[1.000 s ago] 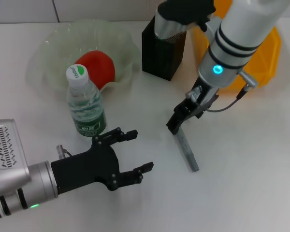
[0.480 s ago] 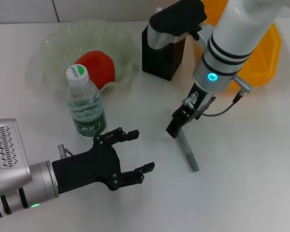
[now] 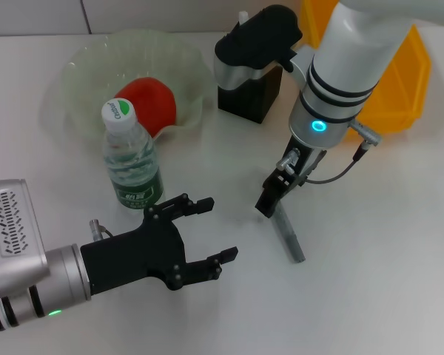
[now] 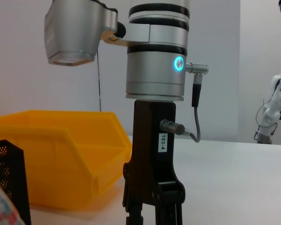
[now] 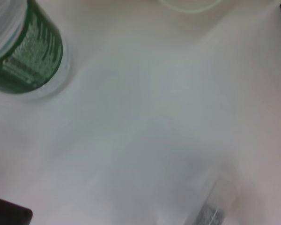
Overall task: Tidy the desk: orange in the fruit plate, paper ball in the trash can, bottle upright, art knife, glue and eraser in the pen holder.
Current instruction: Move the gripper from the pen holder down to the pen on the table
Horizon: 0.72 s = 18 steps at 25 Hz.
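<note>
Right hand (image 3: 271, 201) at upper end of grey stick (image 3: 288, 234) on worktop (image 3: 385, 244); gripper open. Left hand (image 3: 207, 233) open, near upright bottle (image 3: 130, 159).

A: Back of scene, left wrist view: pale wall (image 4: 28, 89) with a thin dark vertical seam. A vertical edge runs down it towards the right side, and the part beyond looks lighter.

B: Anything out there?

A: White jointed figure (image 4: 273, 108) at the far edge, well apart, partly cut off.

B: Head view?

A: Pale wall panels (image 3: 29, 15), with one dark slanted seam (image 3: 86, 16).
</note>
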Tool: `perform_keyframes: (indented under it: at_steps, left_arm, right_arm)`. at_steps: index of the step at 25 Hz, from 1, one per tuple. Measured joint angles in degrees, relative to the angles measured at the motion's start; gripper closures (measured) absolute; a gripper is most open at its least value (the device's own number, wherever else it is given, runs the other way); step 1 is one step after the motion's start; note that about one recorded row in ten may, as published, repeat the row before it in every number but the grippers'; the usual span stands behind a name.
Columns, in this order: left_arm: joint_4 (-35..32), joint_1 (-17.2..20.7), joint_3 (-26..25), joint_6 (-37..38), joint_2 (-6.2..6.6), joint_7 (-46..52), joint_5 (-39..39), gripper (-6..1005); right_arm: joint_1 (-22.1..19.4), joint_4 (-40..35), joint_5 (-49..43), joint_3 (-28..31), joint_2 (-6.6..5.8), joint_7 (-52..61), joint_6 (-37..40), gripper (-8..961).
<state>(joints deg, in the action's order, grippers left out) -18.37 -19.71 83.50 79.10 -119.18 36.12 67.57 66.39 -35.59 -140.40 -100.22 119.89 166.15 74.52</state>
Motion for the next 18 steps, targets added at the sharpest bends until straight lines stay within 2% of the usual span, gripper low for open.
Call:
perform_keyframes:
  at_steps: [18]
  left_arm:
    - [0.0,-0.51,0.0,-0.39,0.0,0.0,-0.07,197]
  right_arm:
    - [0.59,0.44,-0.33,-1.65,0.0,1.16,1.36,208]
